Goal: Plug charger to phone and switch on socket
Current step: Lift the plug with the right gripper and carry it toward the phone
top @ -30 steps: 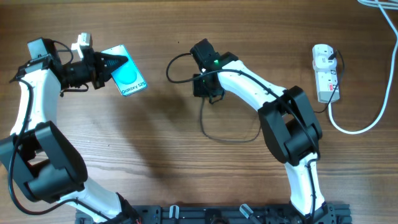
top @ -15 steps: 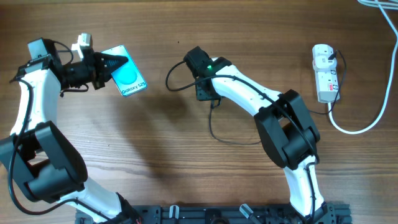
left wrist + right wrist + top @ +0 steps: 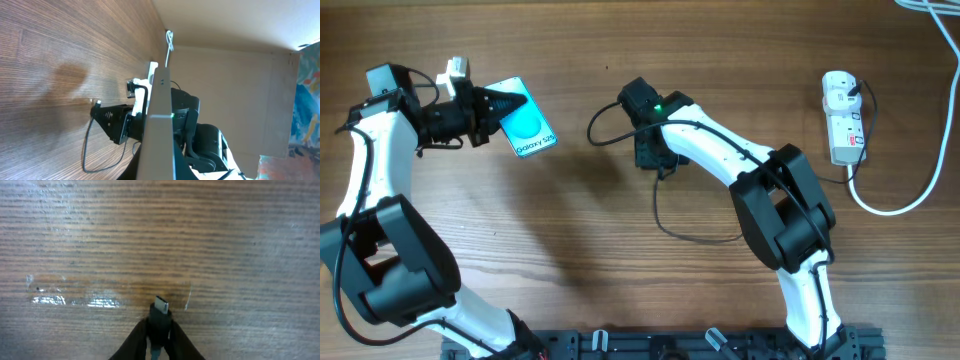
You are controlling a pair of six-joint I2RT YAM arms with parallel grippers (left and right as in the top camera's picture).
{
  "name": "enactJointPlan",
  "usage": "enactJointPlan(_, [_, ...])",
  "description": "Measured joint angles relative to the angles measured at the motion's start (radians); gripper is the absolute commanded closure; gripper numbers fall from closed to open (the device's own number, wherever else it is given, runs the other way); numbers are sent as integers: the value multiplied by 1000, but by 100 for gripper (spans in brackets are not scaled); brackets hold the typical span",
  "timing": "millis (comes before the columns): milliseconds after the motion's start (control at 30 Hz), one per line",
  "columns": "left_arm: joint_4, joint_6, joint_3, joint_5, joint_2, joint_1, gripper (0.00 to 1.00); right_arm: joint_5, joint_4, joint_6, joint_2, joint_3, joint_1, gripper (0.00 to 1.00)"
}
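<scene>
The right gripper [image 3: 159,326] is part open around the charger [image 3: 160,307], connector forward, and has barely moved over the worktop [image 3: 570,240], right of the phone [image 3: 532,128], which the left gripper [image 3: 500,102] seemingly pinches at its far-left end. Insertion is no nearer; the socket [image 3: 843,118] waits far right.

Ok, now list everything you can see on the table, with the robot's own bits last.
phone: one, teal screen with pale edges, left side, held in the left gripper.
charger: one, thin black cable, looping mid-table, metal tip sticking out of the right gripper.
power strip: one, white, right side.
cord: one, thick white, curving from the power strip toward the right edge.
table: one, brown wood, under everything.
left gripper: one, black, shut on the phone.
right gripper: one, black, part open around the charger.
</scene>
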Motion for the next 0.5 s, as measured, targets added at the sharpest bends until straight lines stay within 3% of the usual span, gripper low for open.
enactJointPlan(167, [-2,0,0,0,0,0,96,-21,-4,6,0,0,0,83])
enactJointPlan(267, [-2,0,0,0,0,0,96,-23,-4,13,0,0,0,96])
enactJointPlan(500, [-2,0,0,0,0,0,96,-95,19,18,-2,0,-8,95])
